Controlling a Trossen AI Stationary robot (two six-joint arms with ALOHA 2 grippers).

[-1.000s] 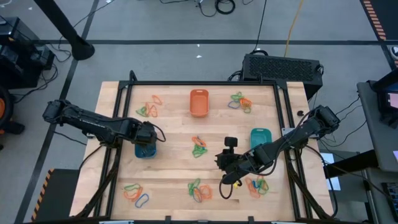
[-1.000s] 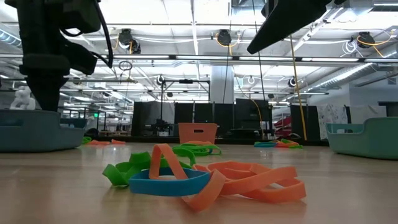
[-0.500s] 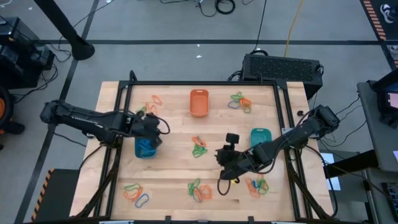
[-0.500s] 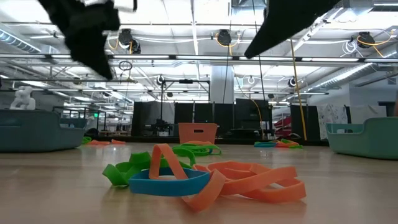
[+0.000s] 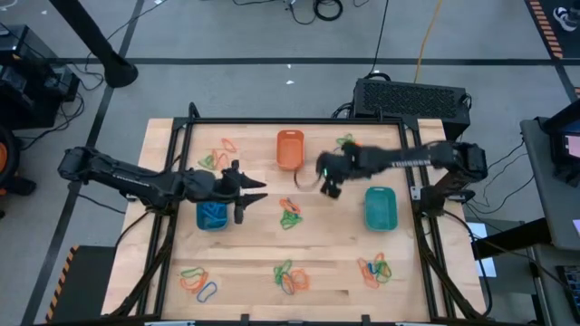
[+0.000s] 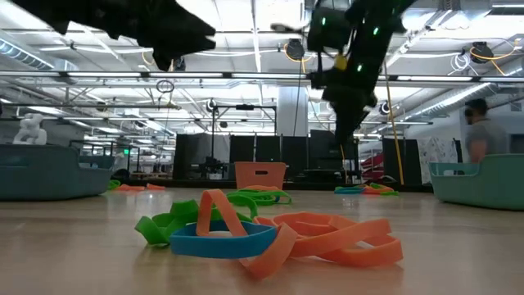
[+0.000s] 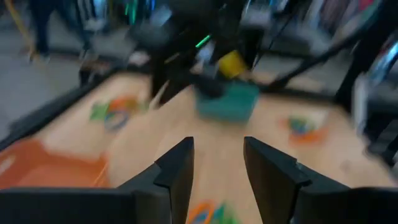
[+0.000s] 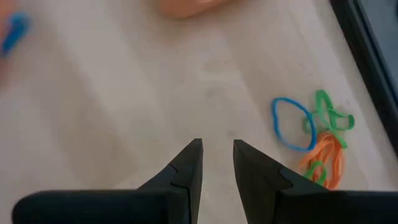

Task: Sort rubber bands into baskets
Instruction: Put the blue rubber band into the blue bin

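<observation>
Rubber bands lie in several small piles on the wooden table (image 5: 254, 249), one close to the low camera (image 6: 262, 233). The orange basket (image 5: 289, 149) stands at the far middle, the blue basket (image 5: 211, 215) at the left and the teal basket (image 5: 380, 206) at the right. My left gripper (image 5: 254, 192) is open and empty, raised just right of the blue basket and pointing toward the table's right. My right gripper (image 5: 319, 178) hangs beside the orange basket's near right corner. Its fingers (image 8: 186, 168) stand a little apart with nothing between them. A thin pale loop (image 5: 304, 178) shows by its tips.
Band piles lie at the far left (image 5: 215, 160), far right (image 5: 350, 148), middle (image 5: 290, 213) and along the near edge (image 5: 290, 277). A black frame (image 5: 412, 163) rims the table. The right arm (image 5: 408, 161) spans the far right part. A person (image 6: 479, 131) stands in the room behind.
My right gripper has swung from the near right band pile toward the far edge, ending beside the orange basket. My left gripper has risen from the blue basket, gone toward the table's right and turned so that it points right.
</observation>
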